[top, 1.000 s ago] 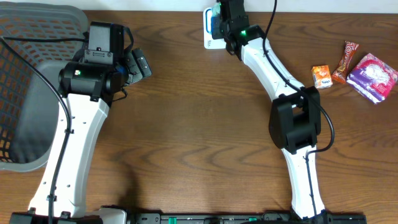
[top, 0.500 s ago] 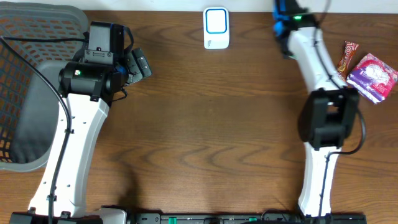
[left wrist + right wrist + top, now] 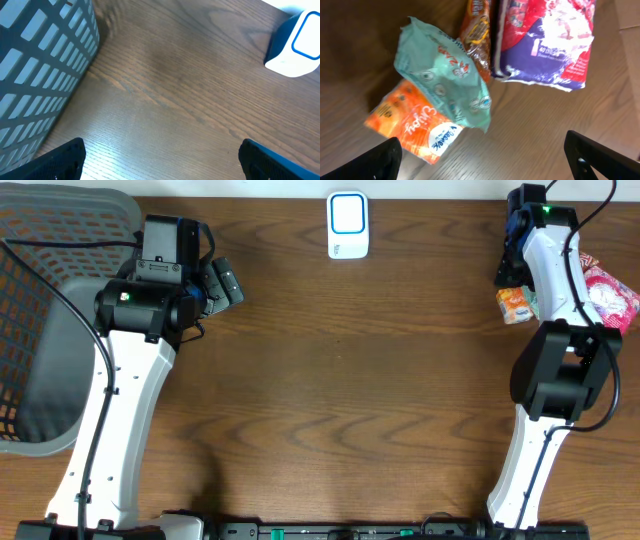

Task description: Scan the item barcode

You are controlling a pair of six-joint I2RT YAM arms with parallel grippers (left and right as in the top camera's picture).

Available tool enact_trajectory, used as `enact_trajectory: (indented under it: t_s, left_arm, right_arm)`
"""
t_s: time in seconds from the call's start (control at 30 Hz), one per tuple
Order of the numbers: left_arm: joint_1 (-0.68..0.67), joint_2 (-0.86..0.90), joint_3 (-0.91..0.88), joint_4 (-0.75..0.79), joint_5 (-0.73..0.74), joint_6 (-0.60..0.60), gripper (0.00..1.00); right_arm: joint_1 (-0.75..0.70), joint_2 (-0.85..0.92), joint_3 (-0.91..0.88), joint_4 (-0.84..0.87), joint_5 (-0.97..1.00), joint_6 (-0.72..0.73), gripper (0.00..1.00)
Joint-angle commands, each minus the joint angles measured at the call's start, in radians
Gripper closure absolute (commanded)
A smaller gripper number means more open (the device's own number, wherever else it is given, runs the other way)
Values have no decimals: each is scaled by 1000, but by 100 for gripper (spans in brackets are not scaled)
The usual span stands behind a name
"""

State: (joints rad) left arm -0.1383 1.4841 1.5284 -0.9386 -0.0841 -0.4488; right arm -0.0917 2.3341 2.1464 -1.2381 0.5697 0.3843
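Overhead, left claw [image 3: 160, 160] spread, right claw [image 3: 485, 160] spread, empty; orange packet [image 3: 405, 122] seemingly reads "Chipy", mint packet [image 3: 445, 80] overlapping.

Grey basket [image 3: 30, 280] on a brown worktop [image 3: 330, 380]
The basket, with lattice walls, stands at the far left edge of the wood-grain worktop; the left wrist view shows its wall from close by.

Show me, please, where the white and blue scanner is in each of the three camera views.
Overhead: the scanner lies at the top centre, at the far edge of the table.
Left wrist: the scanner is in the upper right corner, partly cut off.
Right wrist: not in it; only the snack packets show on the wood.
Shared landmark: the grey basket, far left in the overhead view and at the left edge in the left wrist view.
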Motion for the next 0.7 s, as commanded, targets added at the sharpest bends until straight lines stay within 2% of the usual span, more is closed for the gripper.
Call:
enact_trajectory:
  t_s: [0.0,0.3,0.67]
  left_arm:
    - [4,5,7,-3,-5,-5,2]
    - [4,5,7,-3,-5,-5,2]
    - [4,5,7,-3,-5,-5,2]
  right_arm:
    - [31,-158,-2,-7,-58,42,1]
    - [213,-495,-3,-67,-262,42,1]
    - [540,-747,-118,-164,-120,63,3]
